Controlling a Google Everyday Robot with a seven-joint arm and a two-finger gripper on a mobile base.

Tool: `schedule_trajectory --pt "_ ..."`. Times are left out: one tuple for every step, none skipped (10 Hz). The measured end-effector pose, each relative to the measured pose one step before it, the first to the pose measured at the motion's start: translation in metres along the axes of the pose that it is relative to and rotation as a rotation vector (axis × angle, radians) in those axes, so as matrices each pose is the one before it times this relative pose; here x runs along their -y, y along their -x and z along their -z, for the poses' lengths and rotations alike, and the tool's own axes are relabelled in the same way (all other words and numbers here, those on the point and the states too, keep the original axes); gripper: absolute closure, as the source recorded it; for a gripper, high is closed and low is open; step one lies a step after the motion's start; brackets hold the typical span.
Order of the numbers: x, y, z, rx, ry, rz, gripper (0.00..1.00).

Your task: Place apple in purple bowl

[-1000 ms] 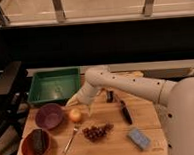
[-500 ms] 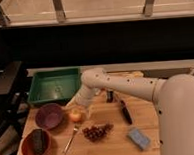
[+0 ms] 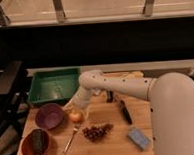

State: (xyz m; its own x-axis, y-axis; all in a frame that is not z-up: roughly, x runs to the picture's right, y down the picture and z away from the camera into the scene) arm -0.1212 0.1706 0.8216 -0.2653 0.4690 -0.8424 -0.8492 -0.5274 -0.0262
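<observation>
The apple [image 3: 75,116] is a small orange-yellow fruit on the wooden table [image 3: 115,143], just right of the purple bowl [image 3: 48,115]. My gripper [image 3: 72,109] reaches down from the white arm [image 3: 121,85] and sits right at the top of the apple, with its open fingers on either side of the fruit. The bowl looks empty.
A green tray [image 3: 53,86] stands at the back left. A reddish-brown bowl [image 3: 36,144] with a dark object sits front left. A fork [image 3: 70,138], a dark red grape bunch [image 3: 97,131], a black knife [image 3: 125,111] and a blue sponge [image 3: 139,138] lie on the table.
The arm has lowered and moved left, bringing the gripper down onto the apple. The apple stays beside the purple bowl.
</observation>
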Motion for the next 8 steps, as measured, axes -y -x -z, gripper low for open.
schedule_trajectory --pt "-0.00102 0.00058 -0.00410 -0.00476 -0.00064 -0.00297 0.34" --pt "0.00002 0.00083 -0.00290 -0.00267 -0.00078 -0.00419 0.45" --pt "0.00113 0.00128 -0.00195 -0.00098 -0.00133 -0.00473 0.53" --pt "0.00113 0.00208 -0.00122 0.00033 -0.00149 -0.00570 0.63" --pt "0.00154 0.00142 -0.00113 0.00057 -0.00230 -0.00618 0.72" --pt "0.00111 0.00107 0.00048 0.00369 -0.00191 -0.00328 0.82" --pt "-0.00049 0.00035 0.00246 0.00677 -0.00080 0.00114 0.87" --pt "-0.00097 -0.00003 0.00521 0.01066 0.00098 0.00295 0.88"
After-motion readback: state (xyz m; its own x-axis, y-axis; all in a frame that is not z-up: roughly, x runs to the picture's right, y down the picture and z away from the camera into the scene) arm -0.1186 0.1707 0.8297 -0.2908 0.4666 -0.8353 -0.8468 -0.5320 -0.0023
